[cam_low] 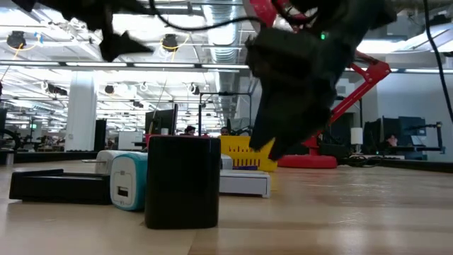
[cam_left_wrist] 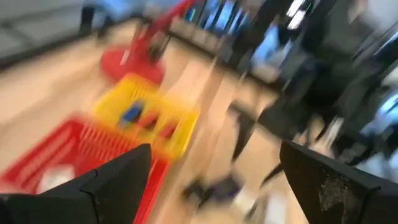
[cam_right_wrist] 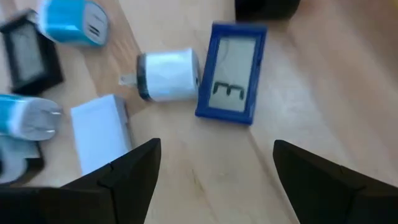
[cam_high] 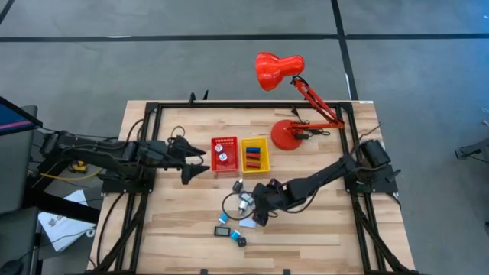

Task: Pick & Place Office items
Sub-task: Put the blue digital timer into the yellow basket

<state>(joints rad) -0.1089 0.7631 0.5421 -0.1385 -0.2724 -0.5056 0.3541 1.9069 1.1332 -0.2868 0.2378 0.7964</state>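
Small plastic office items (cam_high: 233,221) lie scattered on the wooden worktop (cam_high: 321,237) toward its front edge. The right gripper (cam_high: 257,216) hovers over them, claw wide and empty. The left gripper (cam_high: 200,162), also wide, hangs beside the ribbed red bin (cam_high: 224,153).

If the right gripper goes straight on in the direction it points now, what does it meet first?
Probably the small blue-framed digital display lying flat on the wooden table. The open right gripper has it ahead between its fingers, with a white cylindrical plug adapter just beside it; depth is unclear.

The left wrist view is smeared (bins (cam_left_wrist: 134,134) mere colour), their contents unreadable.
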